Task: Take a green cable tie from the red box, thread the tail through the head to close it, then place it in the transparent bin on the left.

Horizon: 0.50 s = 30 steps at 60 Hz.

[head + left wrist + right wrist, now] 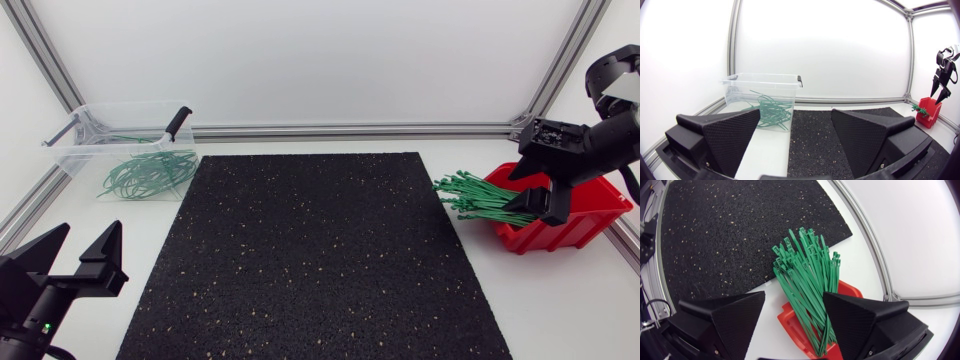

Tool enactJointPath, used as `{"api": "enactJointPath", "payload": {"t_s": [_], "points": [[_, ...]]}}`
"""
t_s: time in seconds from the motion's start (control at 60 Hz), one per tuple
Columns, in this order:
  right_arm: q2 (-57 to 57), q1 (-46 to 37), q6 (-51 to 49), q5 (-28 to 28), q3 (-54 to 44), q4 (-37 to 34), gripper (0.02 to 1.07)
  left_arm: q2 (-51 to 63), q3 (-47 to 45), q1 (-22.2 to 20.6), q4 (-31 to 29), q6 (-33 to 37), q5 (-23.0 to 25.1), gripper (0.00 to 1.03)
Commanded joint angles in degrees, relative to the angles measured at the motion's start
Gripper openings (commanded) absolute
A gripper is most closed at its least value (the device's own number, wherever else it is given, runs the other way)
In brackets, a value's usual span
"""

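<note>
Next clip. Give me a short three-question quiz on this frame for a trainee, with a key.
1. True or false: the right gripper is shut on a tie.
2. Where are the straight green cable ties? A) in the red box, tips poking out toward the mat; B) spread across the mat; C) in the other arm's grasp.
3. Which gripper is nearer the transparent bin?
Key: 1 false, it is open over the ties; 2 A; 3 the left gripper.

Left tool (795, 112) gapes wide; green ties (771, 112) lie in the transparent bin (737, 90).
</note>
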Motion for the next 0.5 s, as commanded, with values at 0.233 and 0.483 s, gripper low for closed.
{"api": "enactJointPath", "payload": {"t_s": [0.233, 0.483], "points": [[7.1, -0.7, -13.6, 0.9, -2.2, -0.8, 0.6, -0.2, -2.2, -0.7, -1.3, 0.3, 0.3, 0.99], [9.8, -0.3, -15.8, 1.3, -2.9, -0.2, 0.35, -0.2, -2.2, -0.8, -1.3, 0.3, 0.3, 0.99]]}}
